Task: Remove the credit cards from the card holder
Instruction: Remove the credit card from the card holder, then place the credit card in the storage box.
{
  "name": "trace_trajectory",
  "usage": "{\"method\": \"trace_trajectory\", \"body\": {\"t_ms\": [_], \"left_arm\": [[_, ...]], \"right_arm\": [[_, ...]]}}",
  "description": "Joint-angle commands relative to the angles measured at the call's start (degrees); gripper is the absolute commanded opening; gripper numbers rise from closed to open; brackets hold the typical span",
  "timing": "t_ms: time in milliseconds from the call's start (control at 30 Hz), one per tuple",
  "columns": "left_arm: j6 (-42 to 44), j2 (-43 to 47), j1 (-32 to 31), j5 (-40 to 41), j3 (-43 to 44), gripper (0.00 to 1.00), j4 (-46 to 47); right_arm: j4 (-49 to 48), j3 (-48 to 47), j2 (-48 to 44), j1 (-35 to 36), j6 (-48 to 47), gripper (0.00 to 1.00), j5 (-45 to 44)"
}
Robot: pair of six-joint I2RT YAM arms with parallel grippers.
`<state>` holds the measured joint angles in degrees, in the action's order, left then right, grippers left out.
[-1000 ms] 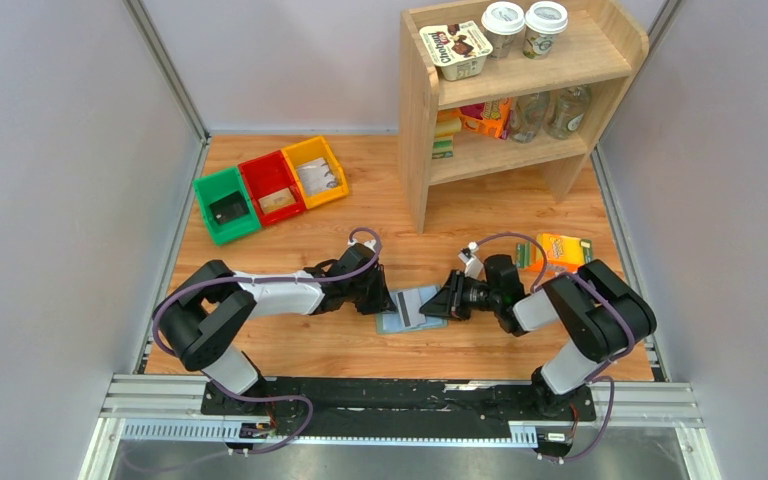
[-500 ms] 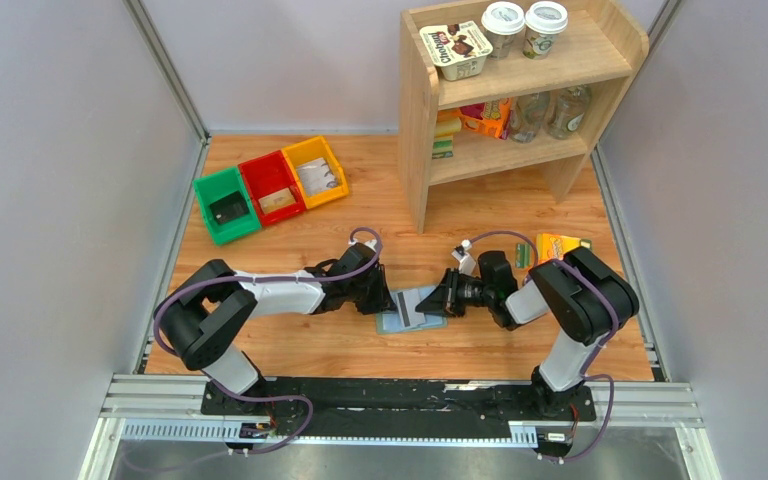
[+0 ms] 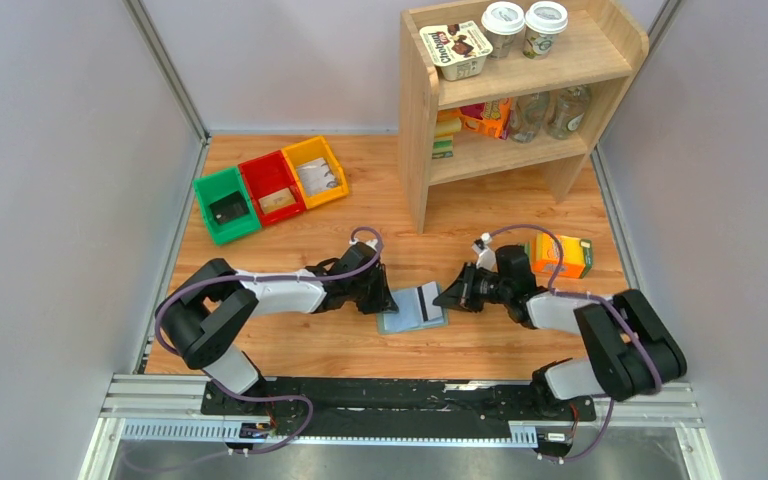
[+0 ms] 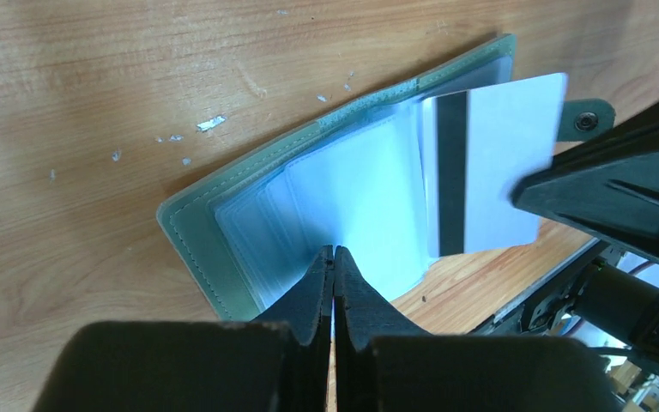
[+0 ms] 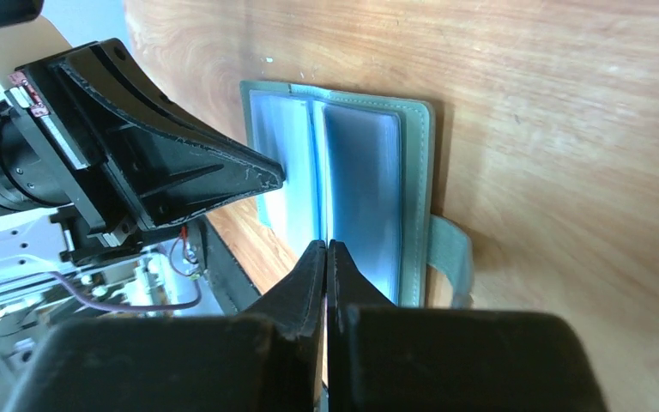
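Note:
The card holder (image 3: 398, 323) lies open and flat on the wooden table, grey-green outside with pale blue sleeves (image 4: 352, 180) inside. My left gripper (image 4: 334, 252) is shut, its tips resting on the holder's inner panel (image 5: 285, 146) from the left. A white credit card (image 4: 502, 146) with a black stripe sticks out over the right leaf toward the tab (image 5: 451, 257). My right gripper (image 5: 326, 245) is shut on that card's right edge, and its own view shows the card (image 5: 317, 172) edge-on. From above, the two grippers (image 3: 382, 300) (image 3: 447, 298) face each other across the holder.
An orange carton with green ends (image 3: 560, 254) lies just behind the right arm. A wooden shelf unit (image 3: 520, 100) with cups and packets stands at the back right. Green (image 3: 227, 205), red (image 3: 272, 187) and yellow (image 3: 316, 170) bins sit at the back left.
My right gripper closed on the striped card and drew back to the right, sliding the card farther over the right leaf. The right elbow swung out and down. The left arm stayed put.

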<state>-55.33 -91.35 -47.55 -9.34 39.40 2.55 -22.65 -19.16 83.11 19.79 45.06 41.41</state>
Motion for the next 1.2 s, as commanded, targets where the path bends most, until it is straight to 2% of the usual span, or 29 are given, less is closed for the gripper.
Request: {"method": "trace_trajectory", "body": {"t_ms": [0,67,167,233,367,533,667,867,1000,1167], "left_arm": [[1.8,0.5,0.0,2.2,2.1,0.00,-8.2],[2.3,2.9,0.5,2.2,3.4,0.08,-10.1],[3.1,7.5,1.4,3.1,5.2,0.30,-13.2],[3.5,11.4,2.6,3.1,6.1,0.39,-15.9],[3.2,21.6,6.2,1.6,7.0,0.50,-20.5],[1.9,29.9,9.8,-0.2,8.6,0.60,-26.7],[-0.1,34.0,10.3,-2.6,9.3,0.61,-28.9],[-3.0,36.0,10.3,-5.5,10.4,0.61,-30.4],[-5.4,35.5,10.3,-8.1,10.7,0.61,-29.4],[-8.6,35.1,10.3,-12.2,9.7,0.61,-25.2]], "right_arm": [[17.4,-2.9,-9.3,-0.7,-8.0,0.00,-7.9],[22.4,-4.4,-13.7,-0.6,-9.8,0.00,-9.8],[30.4,-7.1,-20.6,0.5,-12.1,0.00,-13.5],[34.6,-8.8,-24.5,2.5,-13.2,0.00,-16.5],[39.6,-12.5,-30.0,9.5,-16.4,0.00,-25.4],[43.5,-18.1,-32.1,23.5,-22.0,0.00,-44.5],[42.6,-20.7,-31.7,37.0,-28.0,0.00,-59.6],[35.5,-21.7,-28.7,55.5,-40.5,0.00,-81.2],[30.0,-22.8,-24.1,63.2,-49.9,0.00,-91.0],[25.1,-24.4,-17.2,68.5,-58.1,0.00,-98.3]]}}
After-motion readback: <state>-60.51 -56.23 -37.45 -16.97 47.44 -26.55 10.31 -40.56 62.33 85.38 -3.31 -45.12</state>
